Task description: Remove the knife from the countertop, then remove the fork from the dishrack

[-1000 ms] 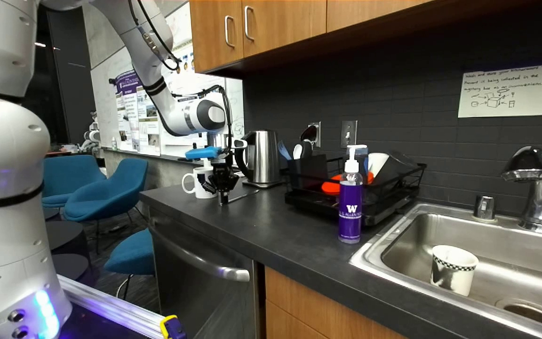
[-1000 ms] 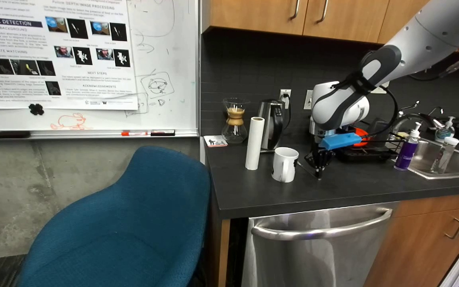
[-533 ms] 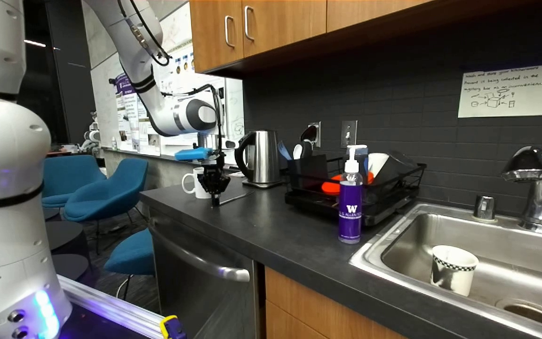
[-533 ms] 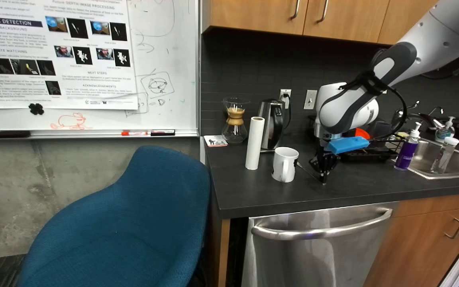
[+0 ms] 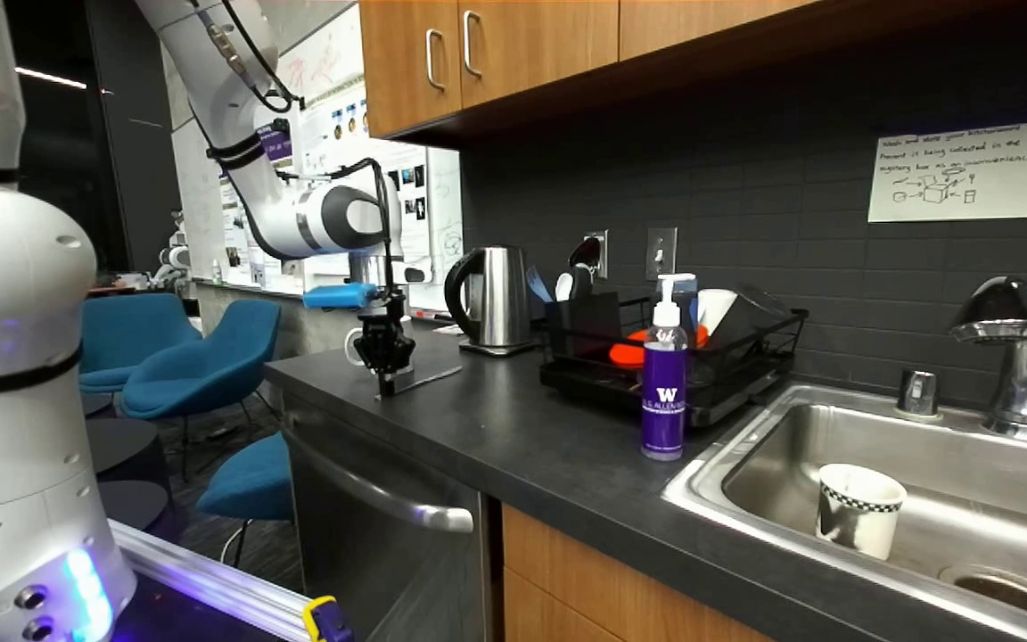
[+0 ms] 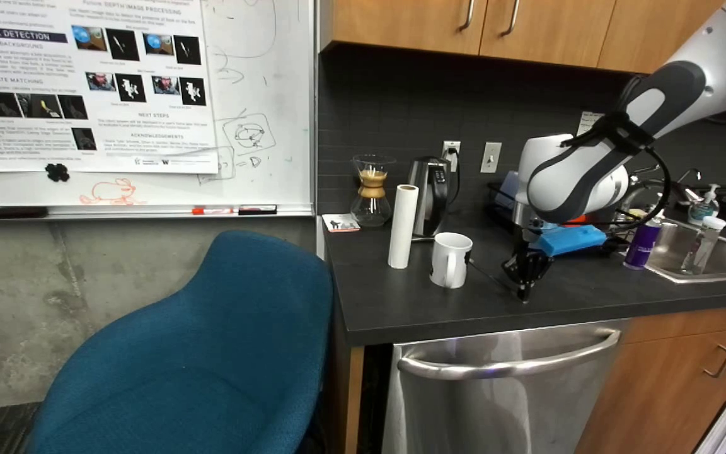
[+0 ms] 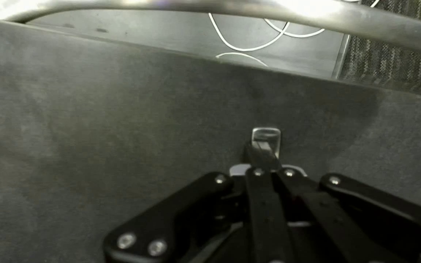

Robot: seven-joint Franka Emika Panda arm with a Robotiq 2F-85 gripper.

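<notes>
Knife (image 7: 269, 135), slim and of shiny silver metal, is pinched between the black fingers (image 7: 261, 159) of the black jointed gripper (image 5: 387, 385), which are drawn nearly together on it; its blunt end pokes out past them. Beneath lies the dark charcoal, matte countertop (image 5: 513, 428); contact is unclear. In an exterior view, the knife's other end points toward the upright white cylindrical mug (image 6: 448, 260). Well apart stands the low rectangular black wire dishrack (image 5: 598, 382).

Glare on handle (image 7: 210, 5), blurry wrist view
</notes>
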